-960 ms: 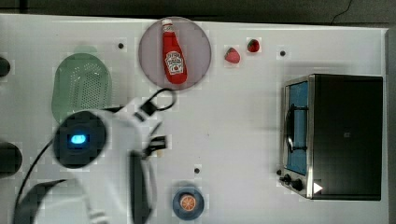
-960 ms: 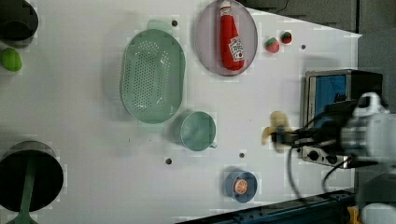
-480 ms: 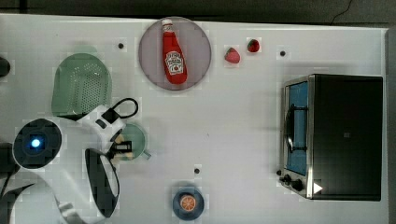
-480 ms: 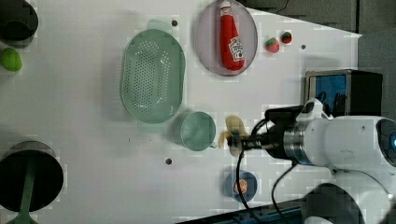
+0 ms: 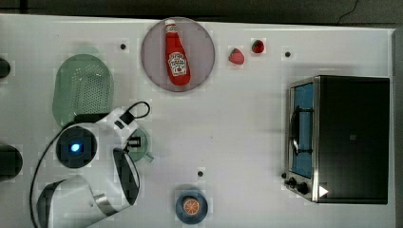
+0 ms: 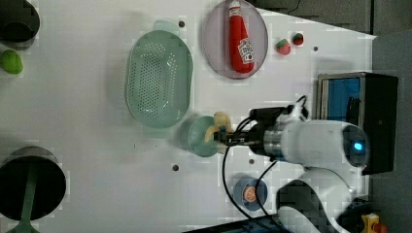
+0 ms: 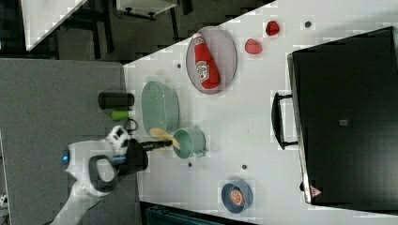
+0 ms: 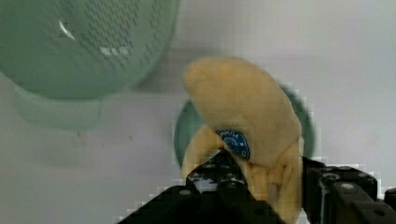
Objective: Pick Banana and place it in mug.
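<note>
- The jaws gripped the banana point(image 8: 243, 121) around its middle, over the mug point(image 6: 200, 138).
- It looked light, soft and smooth; a gentle pinch there seemed enough.

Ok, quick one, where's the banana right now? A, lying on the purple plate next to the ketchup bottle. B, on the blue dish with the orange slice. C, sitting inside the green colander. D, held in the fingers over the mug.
D: the wrist view shows the banana clamped between the black fingers with the mug right beneath it, and the left view shows it over the mug's rim.
</note>
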Robot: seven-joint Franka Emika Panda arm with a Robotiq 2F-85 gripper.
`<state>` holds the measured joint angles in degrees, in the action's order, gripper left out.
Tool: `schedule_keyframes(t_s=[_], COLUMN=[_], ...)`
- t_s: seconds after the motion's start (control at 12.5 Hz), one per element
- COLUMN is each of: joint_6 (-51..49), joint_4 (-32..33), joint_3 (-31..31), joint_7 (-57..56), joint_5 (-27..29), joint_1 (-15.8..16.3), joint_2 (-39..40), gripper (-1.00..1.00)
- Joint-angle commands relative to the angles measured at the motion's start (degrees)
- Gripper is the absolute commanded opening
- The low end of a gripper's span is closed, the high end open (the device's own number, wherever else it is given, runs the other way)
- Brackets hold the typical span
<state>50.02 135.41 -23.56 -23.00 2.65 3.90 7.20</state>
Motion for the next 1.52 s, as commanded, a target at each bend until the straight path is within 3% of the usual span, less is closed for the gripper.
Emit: schedule_keyframes(t_s=[0.08,0.56,0.88,1.12,1.52], joint_6=[0.63,0.61,-1.82,-8.3,-32.02], joint_4=[0.12,-0.15,-0.27,-2.67,-14.71], joint_3=[-0.02,-0.18,2.62,9.27,22.51], joint_7=[4.36,4.48,4.47,4.47,4.48], joint_5=[0.21,0.22,0.34,0.33,0.13], joint_1=[-1.25,-1.22,-2.33,-3.67,-5.45], joint_2=[1.14,0.49,-8.24,-16.39,-22.56], gripper=[-0.29,0.99,1.0,1.0,1.0])
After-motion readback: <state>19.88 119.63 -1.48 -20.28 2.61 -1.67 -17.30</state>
